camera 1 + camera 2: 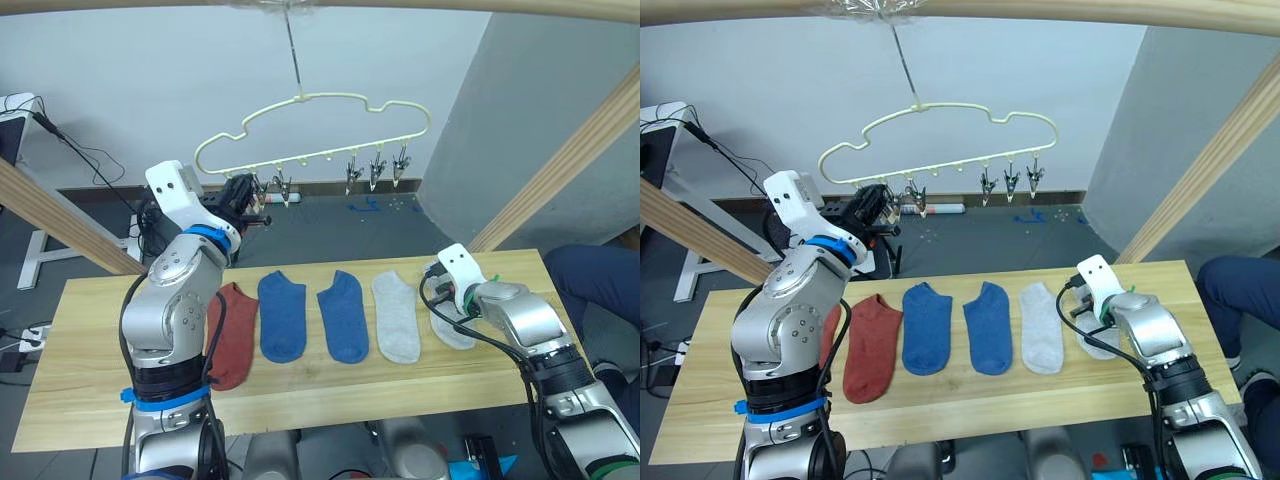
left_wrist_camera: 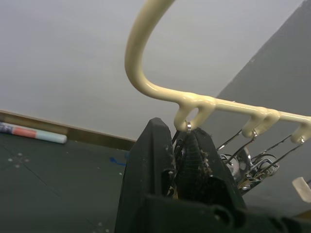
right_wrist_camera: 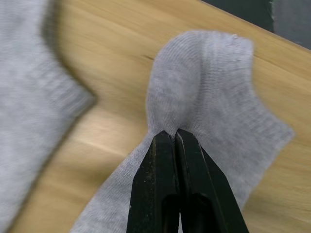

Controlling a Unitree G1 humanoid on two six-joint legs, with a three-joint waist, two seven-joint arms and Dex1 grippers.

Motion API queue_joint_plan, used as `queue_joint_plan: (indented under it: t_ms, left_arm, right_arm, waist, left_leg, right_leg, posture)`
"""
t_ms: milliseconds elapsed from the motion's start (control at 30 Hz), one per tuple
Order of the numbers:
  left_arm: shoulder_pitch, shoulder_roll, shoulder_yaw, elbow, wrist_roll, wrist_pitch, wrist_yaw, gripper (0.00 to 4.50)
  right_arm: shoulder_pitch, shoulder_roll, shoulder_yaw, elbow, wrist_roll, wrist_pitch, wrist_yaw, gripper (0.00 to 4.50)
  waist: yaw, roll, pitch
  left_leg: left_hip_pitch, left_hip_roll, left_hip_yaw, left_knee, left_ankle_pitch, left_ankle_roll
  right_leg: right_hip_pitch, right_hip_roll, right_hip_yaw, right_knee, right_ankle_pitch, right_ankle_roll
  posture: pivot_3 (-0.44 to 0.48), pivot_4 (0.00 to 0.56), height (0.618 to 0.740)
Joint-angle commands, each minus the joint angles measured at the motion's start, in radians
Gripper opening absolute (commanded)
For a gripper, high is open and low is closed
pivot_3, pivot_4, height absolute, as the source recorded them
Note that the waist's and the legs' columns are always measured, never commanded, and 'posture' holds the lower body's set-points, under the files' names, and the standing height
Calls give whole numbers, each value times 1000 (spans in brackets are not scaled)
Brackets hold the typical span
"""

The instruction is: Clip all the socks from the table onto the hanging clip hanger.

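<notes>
While six socks lie flat in a row on the bench point(image 1: 80, 400), the right claw point(image 3: 174, 137) is pinched tight on a fold of the light grey sock point(image 3: 214, 97) at the row's right end, gathering the fabric into a small ridge between its black fingers. Beside it lies the second grey sock point(image 1: 397, 317), then two blue socks point(image 1: 282, 315) point(image 1: 343, 315), and at the left end two rust-red socks point(image 1: 872, 345), one mostly hidden behind the left arm.

Farther back and higher, the left claw point(image 2: 181, 145) is raised to the pale yellow clip hanger point(image 1: 330, 98), which hangs by its thin hook from the beam above. Its fingers sit narrow around the leftmost metal clip point(image 2: 188, 128), gripping it. Other clips point(image 1: 377, 172) dangle free along the lower wire.

Handling, as a judgement: the socks are light, limp and non-slippery, so a pinch at the cuff edge should hold, leaving a free margin to feed into a clip. The hanger swings freely and would need steadying.
</notes>
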Motion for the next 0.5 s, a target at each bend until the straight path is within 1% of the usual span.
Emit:
queue_joint_plan:
  t_ms: [33,200,300,367,500]
  left_arm:
    - [-16,20,22,-40,-33,7,-15,154]
    - [-23,21,25,-31,-56,18,-20,154]
    - [-28,20,28,-25,-65,22,-21,154]
    - [-41,18,38,-13,-82,32,-19,154]
    - [-70,12,78,-4,-145,72,-10,154]
  right_arm:
    - [-15,-30,-45,-199,57,92,43,11]
    - [-49,-48,-73,-375,106,225,48,11]
    - [-74,-46,-83,-412,125,271,40,11]
    - [-115,-14,-83,-459,153,317,37,11]
    - [-199,139,-62,-532,203,389,4,11]
  waist:
    - [-1,0,0]
    - [-1,0,0]
    - [-1,0,0]
    - [-2,0,0]
    - [-9,1,1]
  left_leg:
    - [0,0,0,0,0,0]
    - [0,0,-1,0,0,0]
    - [-1,0,-1,0,0,0]
    - [-1,0,-1,0,0,0]
    - [-1,0,0,0,0,0]
  right_leg:
    - [0,0,0,0,0,0]
    - [0,0,-1,0,0,0]
    - [0,0,-1,-1,0,0]
    - [0,0,-1,-1,0,0]
    - [-2,0,0,0,0,0]
  posture:
    - [-198,314,740]
    - [-205,315,740]
    - [-215,317,740]
    - [-227,322,740]
    - [-221,332,740]
